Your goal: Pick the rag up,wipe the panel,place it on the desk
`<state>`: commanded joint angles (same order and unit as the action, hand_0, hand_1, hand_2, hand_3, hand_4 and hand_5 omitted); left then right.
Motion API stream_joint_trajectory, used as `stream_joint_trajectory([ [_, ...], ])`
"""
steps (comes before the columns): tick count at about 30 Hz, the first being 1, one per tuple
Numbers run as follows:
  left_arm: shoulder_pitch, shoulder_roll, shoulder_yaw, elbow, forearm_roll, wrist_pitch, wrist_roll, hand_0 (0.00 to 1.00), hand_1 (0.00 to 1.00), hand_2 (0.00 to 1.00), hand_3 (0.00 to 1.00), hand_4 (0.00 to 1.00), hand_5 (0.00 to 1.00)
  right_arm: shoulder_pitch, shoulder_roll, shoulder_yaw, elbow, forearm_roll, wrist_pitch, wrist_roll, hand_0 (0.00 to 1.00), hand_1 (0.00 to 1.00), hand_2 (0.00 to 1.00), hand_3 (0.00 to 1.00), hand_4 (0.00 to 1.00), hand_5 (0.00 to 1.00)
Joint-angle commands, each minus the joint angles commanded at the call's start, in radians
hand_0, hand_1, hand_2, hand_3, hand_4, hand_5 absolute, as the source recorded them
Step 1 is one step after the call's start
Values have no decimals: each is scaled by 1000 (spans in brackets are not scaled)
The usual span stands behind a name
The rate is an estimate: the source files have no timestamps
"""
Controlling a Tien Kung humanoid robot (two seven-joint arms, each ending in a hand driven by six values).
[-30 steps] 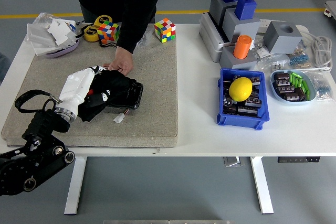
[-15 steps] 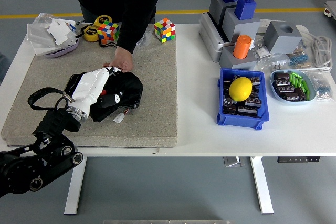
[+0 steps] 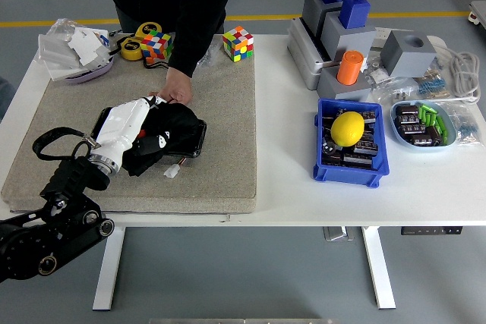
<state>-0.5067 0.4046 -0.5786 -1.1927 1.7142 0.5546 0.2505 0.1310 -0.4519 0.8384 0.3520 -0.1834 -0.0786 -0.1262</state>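
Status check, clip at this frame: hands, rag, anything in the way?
Left hand on black rag, pressing it over the panel. Right hand out of view. Person's hand rests at the panel's far edge.

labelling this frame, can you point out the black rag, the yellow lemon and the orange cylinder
black rag (image 3: pixel 176 123), head view, on its bunched top fold
yellow lemon (image 3: pixel 348 128), head view, middle of its rind
orange cylinder (image 3: pixel 351 67), head view, middle of its side
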Motion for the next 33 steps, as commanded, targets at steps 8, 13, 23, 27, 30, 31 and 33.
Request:
stream_joint_trajectory([
  [8, 15, 23, -37, 20, 3, -1, -4, 189, 110, 597, 677, 527, 2, 0, 2, 5, 1, -3, -1, -1, 721, 627, 675, 628, 998, 628],
  [13, 29, 34, -53, 37, 2, -2, -8, 189, 110, 598, 676, 528, 2, -2, 3, 9, 0, -4, -2, -4, 721, 627, 675, 628, 998, 629],
  [23, 59, 58, -118, 55, 15, -2, -14, 189, 110, 598, 675, 530, 2, -5, 4, 13, 0, -4, -3, -5, 721, 627, 675, 629, 998, 627],
  [27, 68, 68, -157, 63, 19, -3, -15, 189, 110, 597, 675, 530, 2, -6, 7, 15, 0, -6, -3, -3, 721, 627, 675, 629, 998, 629],
  [30, 73, 73, -174, 72, 21, -3, -18, 189, 110, 597, 675, 530, 2, -7, 7, 17, 0, -5, -3, -3, 721, 627, 675, 629, 998, 629],
  [31, 75, 75, -184, 80, 21, -2, -20, 189, 110, 597, 675, 530, 2, -7, 8, 18, 0, -6, -3, -2, 721, 627, 675, 629, 998, 629],
  [33, 77, 76, -194, 92, 19, -3, -22, 189, 110, 597, 675, 529, 2, -8, 8, 19, 0, -6, -4, -2, 721, 627, 675, 629, 998, 629],
])
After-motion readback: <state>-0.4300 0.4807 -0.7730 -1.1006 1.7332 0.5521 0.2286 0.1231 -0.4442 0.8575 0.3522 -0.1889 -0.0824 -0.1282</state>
